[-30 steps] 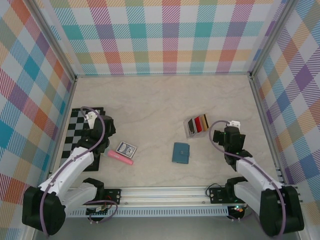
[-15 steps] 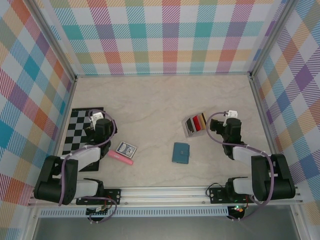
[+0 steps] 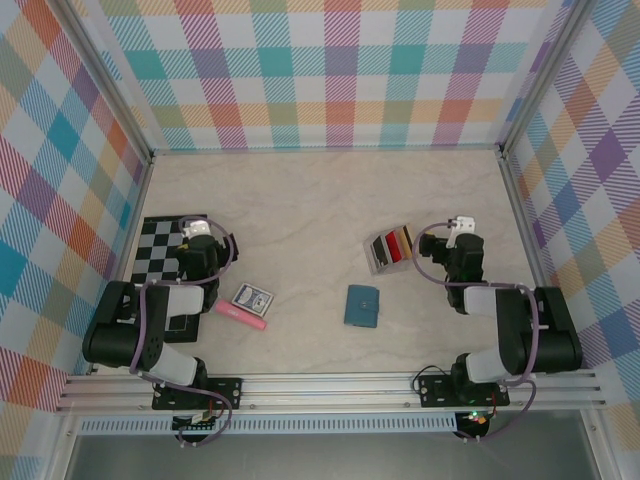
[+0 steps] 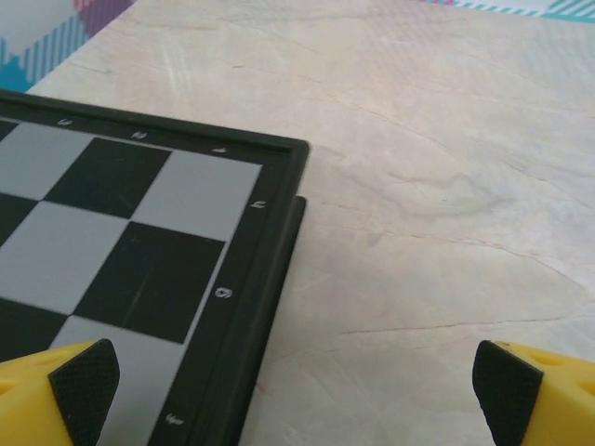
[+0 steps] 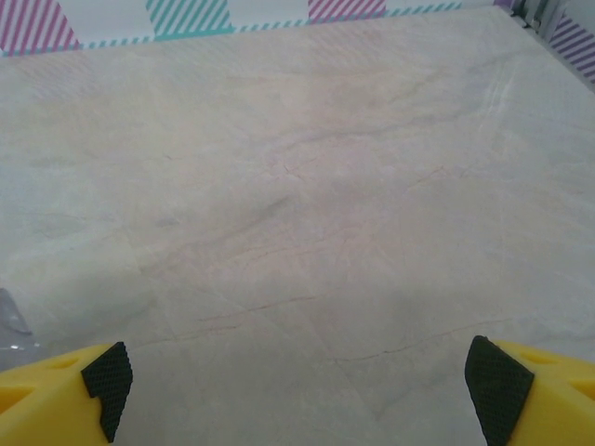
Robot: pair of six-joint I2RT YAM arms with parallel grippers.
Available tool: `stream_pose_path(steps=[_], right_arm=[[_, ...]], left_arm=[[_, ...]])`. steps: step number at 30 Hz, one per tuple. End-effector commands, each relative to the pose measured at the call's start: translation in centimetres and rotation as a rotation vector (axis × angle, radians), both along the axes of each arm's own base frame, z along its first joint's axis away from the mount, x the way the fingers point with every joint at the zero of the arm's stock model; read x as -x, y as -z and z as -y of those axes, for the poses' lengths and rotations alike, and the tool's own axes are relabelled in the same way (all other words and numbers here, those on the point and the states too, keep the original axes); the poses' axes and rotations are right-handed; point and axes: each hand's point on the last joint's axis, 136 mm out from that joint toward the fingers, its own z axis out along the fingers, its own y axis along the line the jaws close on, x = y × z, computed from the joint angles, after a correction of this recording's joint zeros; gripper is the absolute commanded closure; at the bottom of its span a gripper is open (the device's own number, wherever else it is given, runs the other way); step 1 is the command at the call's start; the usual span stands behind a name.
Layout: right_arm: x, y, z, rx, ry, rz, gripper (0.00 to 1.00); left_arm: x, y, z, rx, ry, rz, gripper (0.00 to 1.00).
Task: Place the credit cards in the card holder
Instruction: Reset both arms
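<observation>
The credit cards (image 3: 392, 250) lie in a fanned stack of red, black, tan and grey right of the table's middle. The teal card holder (image 3: 362, 306) lies shut on the table, nearer and slightly left of them. My right gripper (image 3: 463, 252) sits low just right of the cards. In the right wrist view the right gripper (image 5: 302, 386) is open, with only bare table between its yellow fingers. My left gripper (image 3: 203, 248) rests at the chessboard's right edge. The left wrist view shows the left gripper (image 4: 293, 395) open over that edge, holding nothing.
A black-and-grey chessboard (image 3: 160, 250) lies at the left, its corner (image 4: 279, 186) close under my left fingers. A blue-and-white patterned card box (image 3: 252, 297) and a pink stick (image 3: 242, 314) lie between the chessboard and the holder. Plaid walls enclose the table.
Both arms have folded back, their elbows drawn in toward the bases, and both wrists have shifted slightly farther up the table. Both grippers stay open. The cards have shifted slightly left; the holder has not moved.
</observation>
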Motion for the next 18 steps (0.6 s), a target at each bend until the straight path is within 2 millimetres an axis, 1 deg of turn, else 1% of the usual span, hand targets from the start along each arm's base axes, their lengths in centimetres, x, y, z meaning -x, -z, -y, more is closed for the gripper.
stream_pose_path(steps=[1, 2, 3, 4, 6, 9, 10, 11, 12, 13, 15, 18], right_arm=[[-1.3, -1.3, 0.2, -0.004, 0.003, 0.076, 0.05], [-1.3, -1.3, 0.5, -0.006, 0.017, 0.071, 0.04], [-1.2, -1.3, 0.8, -0.011, 0.041, 0.078, 0.04], [-1.2, -1.4, 1.0, -0.015, 0.047, 0.08, 0.03], [-1.6, -1.2, 1.1, -0.008, 0.049, 0.056, 0.0], [-1.7, -1.2, 1.0, -0.005, 0.048, 0.053, 0.0], [-1.6, -1.2, 1.0, -0.005, 0.046, 0.052, 0.0], [-1.7, -1.2, 1.0, -0.005, 0.047, 0.053, 0.0], [-1.7, -1.2, 1.0, -0.005, 0.046, 0.053, 0.0], [-1.6, -1.2, 1.0, -0.005, 0.046, 0.053, 0.0], [-1.7, -1.3, 1.0, -0.005, 0.046, 0.055, 0.0], [-1.6, -1.2, 0.9, -0.005, 0.045, 0.054, 0.0]], left_arm=[[-1.7, -0.5, 1.0, 0.0, 0.087, 0.053, 0.0], [-1.6, -0.6, 1.4, 0.001, 0.115, 0.076, 0.0], [-1.5, -0.5, 1.2, 0.005, 0.1, 0.052, 0.0], [-1.6, -0.5, 1.1, 0.0, 0.097, 0.065, 0.0], [-1.6, -0.5, 1.2, -0.001, 0.096, 0.059, 0.0], [-1.5, -0.5, 1.2, -0.001, 0.096, 0.058, 0.0], [-1.6, -0.5, 1.6, 0.001, 0.122, 0.058, 0.0], [-1.7, -0.4, 2.5, 0.001, 0.177, 0.047, 0.0], [-2.0, -0.2, 4.0, 0.007, 0.272, 0.032, 0.02], [-1.9, -0.3, 4.0, 0.014, 0.276, 0.037, 0.01], [-1.9, -0.2, 3.8, 0.014, 0.265, 0.032, 0.02], [-1.7, -0.4, 1.8, 0.005, 0.137, 0.049, 0.0]])
